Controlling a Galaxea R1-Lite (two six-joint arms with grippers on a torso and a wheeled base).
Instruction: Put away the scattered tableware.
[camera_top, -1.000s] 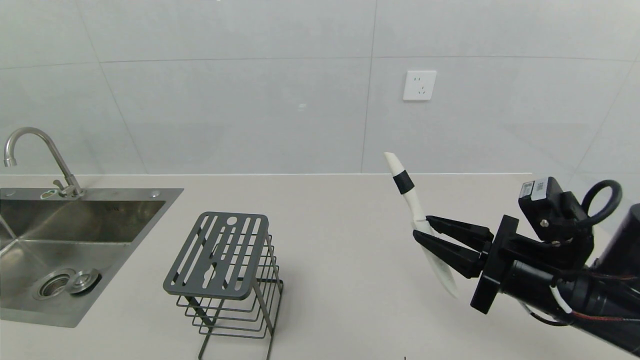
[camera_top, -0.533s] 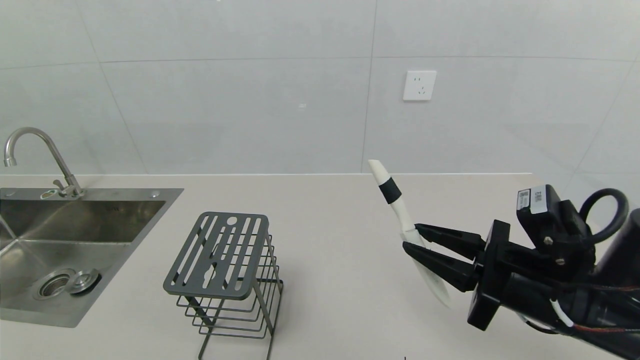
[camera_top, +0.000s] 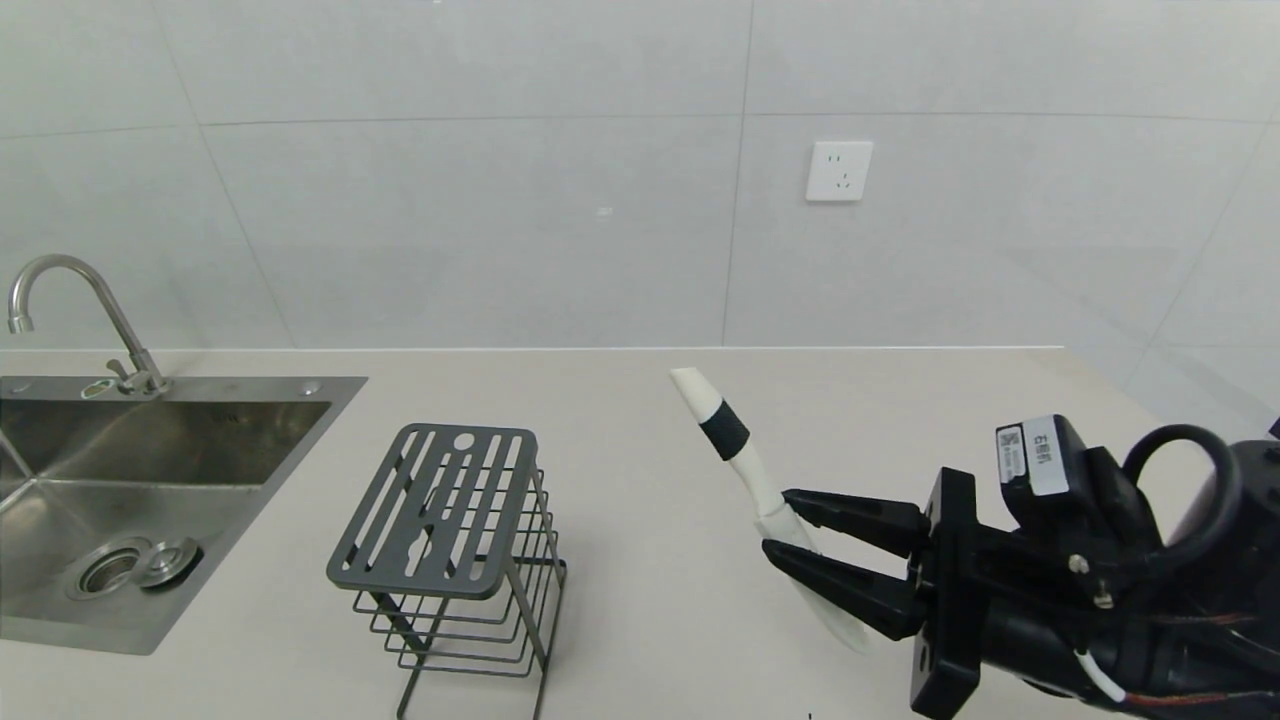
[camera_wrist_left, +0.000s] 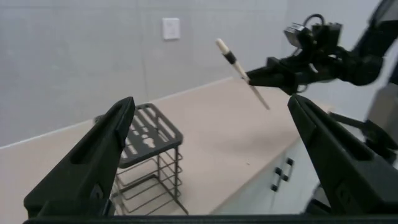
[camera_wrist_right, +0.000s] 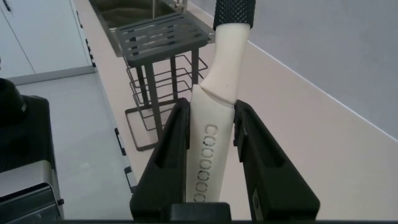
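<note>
Carrying looks to be the step in hand: one piece of tableware is up off the bench and, by my reading, bound for storage. At the left, the left pincer has its fingers spread wide apart with nothing between them, and it faces across the rack toward the other arm. The sink is set into the far left of the bench, and near its corner stands the black wire rack with its slotted top plate. Well to the right of that, in the air above the bench, is the white knife. Its black-banded handle slants up toward the wall and its blade slants down. The right pincer is clamped on the blade just below the handle, one jaw on each edge. The next move, I judge, calls for bringing the knife over the rack, turning the wrist until the blade points straight down and lining it with a long slot — only then lowering and letting go. A skewed blade would likely catch on the plate.
</note>
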